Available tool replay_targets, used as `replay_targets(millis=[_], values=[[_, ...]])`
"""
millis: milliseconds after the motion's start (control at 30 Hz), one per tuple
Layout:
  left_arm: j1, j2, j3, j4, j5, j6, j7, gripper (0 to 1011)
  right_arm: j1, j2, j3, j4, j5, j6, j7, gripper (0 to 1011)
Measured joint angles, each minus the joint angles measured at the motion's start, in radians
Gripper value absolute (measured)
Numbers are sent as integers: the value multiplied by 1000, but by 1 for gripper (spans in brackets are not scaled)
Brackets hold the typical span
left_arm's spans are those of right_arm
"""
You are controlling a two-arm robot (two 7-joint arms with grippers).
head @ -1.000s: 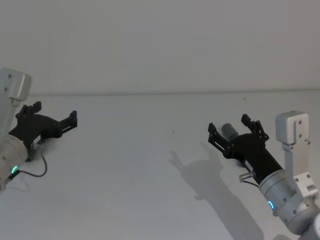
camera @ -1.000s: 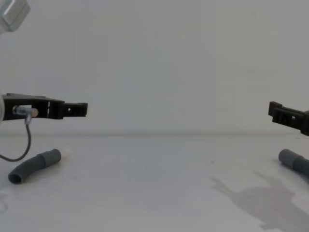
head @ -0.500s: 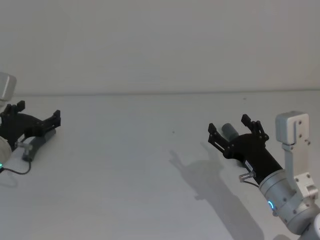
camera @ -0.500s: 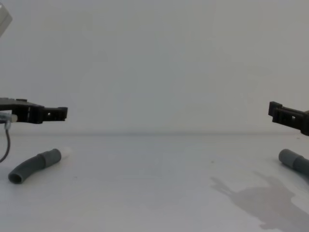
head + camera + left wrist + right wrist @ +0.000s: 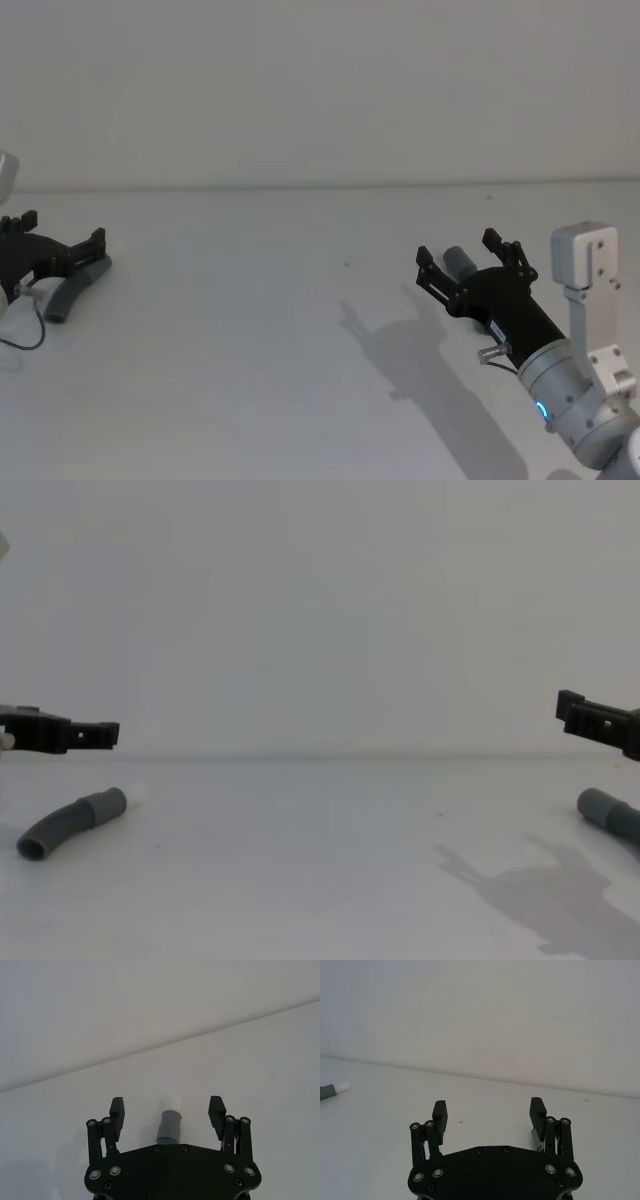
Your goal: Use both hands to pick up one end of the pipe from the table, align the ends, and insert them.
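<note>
The white counter (image 5: 250, 330) runs wide in front of me, up to the pale wall (image 5: 320, 90) behind it.

My right arm comes in from the lower right on its silver wrist (image 5: 575, 400), with a blue ring lit on it. My right hand (image 5: 457, 248) points forward over the right side of the counter, its two black fingers spread wide with nothing between the pads. From the chest it hangs clear above the surface and throws a shadow (image 5: 540, 890) on the counter.

My left hand (image 5: 60, 230) is far out at the left edge, also above the counter. Its fingers are open too, and from the wrist I see them standing on either side of the pipe piece below without touching it.

That bent grey pipe piece (image 5: 70, 822) lies flat on the counter under my left hand, its open dark end nearest me. The second grey pipe piece (image 5: 610, 815) lies on the counter at the far right, below my right hand and apart from it. The two pieces are well apart.

A thin black cable (image 5: 25, 335) loops by my left wrist.

The bent piece ends in a small white tip (image 5: 137, 794) that points toward the middle of the counter.
</note>
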Motion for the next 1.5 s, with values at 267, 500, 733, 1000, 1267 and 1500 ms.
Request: replay_targets(millis=[267,500,733,1000,1267,1500], values=[[-23,-3,2,47,-3,23,-26,1001,0,0,0,0,0,0,0,1001],[-39,-8,14,86,2,36,-43,1001,0,0,0,0,0,0,0,1002],[-55,-13,26,122,11,44,-60,1001,0,0,0,0,0,0,0,1001],[-72,-22,32,156,19,54,-71,1001,0,0,0,0,0,0,0,1002],[-84,-31,32,182,20,78,-80,1001,0,0,0,0,0,0,0,1001],[-92,-38,30,202,18,107,-92,1001,0,0,0,0,0,0,0,1001]])
